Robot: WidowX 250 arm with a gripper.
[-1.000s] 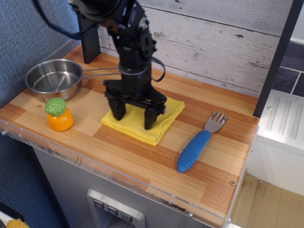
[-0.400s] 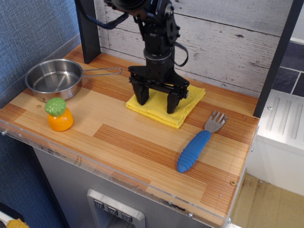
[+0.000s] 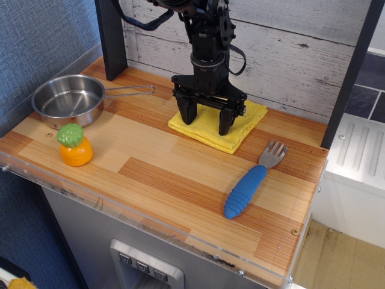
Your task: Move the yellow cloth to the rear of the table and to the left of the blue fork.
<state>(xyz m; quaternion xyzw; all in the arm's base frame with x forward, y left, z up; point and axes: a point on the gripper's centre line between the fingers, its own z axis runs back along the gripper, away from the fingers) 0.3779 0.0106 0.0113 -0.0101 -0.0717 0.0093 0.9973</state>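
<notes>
Where the arm runs up past the top edge, its upper links are cut off, and its black body hides the rear middle of the yellow cloth (image 3: 212, 125). Gripper (image 3: 206, 121) stands upright over the cloth, jaws spread apart, both fingertips down on the fabric; whether they pinch any of it I cannot tell. Cloth lies flat near the rear of the table (image 3: 162, 180), close to the whitewashed plank wall (image 3: 289, 54), corner pointing toward the front. Blue fork (image 3: 249, 184) lies to the cloth's right and nearer the front, well clear of it, grey tines pointing rearward. Steel pan (image 3: 67, 99) sits at the left rear, handle reaching toward the gripper. Orange toy with green top (image 3: 74, 145) stands in front of the pan. Dark post (image 3: 112, 36) rises at rear left.
</notes>
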